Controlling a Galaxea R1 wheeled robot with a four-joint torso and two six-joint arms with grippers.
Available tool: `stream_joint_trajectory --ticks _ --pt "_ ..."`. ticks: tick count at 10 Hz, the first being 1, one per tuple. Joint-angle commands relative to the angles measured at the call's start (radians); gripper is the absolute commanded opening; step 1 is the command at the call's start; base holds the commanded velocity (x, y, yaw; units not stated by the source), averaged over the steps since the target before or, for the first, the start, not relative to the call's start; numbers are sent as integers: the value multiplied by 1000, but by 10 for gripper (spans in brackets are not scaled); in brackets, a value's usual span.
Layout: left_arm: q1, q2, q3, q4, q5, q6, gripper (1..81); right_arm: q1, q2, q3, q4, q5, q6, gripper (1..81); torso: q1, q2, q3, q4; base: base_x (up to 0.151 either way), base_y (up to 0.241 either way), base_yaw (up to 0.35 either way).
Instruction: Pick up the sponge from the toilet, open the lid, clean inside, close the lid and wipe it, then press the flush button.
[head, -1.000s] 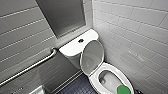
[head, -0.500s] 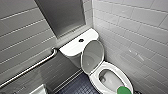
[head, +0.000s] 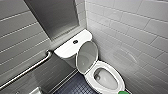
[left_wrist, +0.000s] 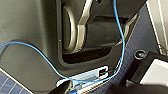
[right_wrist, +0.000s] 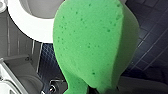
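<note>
The white toilet (head: 88, 77) stands in the corner with its lid (head: 86, 56) raised against the tank (head: 65, 50). The oval bowl is uncovered. The dark round flush button (head: 75, 41) sits in the middle of the tank top. A tip of the green sponge (head: 123, 92) shows by the front of the seat at the bottom edge of the head view. In the right wrist view the sponge (right_wrist: 92, 42) looms large and upright, pinched at its narrow end by my right gripper (right_wrist: 98, 89), with the toilet seat (right_wrist: 30, 25) behind it. My left gripper is open and holds nothing.
A steel grab bar (head: 30, 68) runs along the grey tiled wall on the left. White tiles (head: 130, 37) close off the right side. The floor (head: 75, 86) is dark small tile. A blue cable (left_wrist: 120, 50) loops across my own dark body in the left wrist view.
The green sponge tip at the bottom edge of the head view has sunk mostly out of view. The toilet and lid look the same.
</note>
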Motion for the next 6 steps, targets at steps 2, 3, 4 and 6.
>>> stream_joint_trajectory --ticks 2,3,4,6 --pt "22 -19 15 5 87 1 811 35 -27 12 -6 -42 1 10 -3 3 109 -9 0 0 0" --pt "14 -36 22 -3 87 -1 811 7 -20 -2 -6 -33 1 10 -8 13 131 -13 0 0 0" --pt "-3 -74 68 -4 87 -5 811 -15 -17 -19 -4 -28 -2 10 -11 16 160 -14 0 0 0" --pt "-49 -183 204 -9 87 -10 811 -77 -8 -57 -4 -25 1 10 -13 17 133 -14 0 0 0"
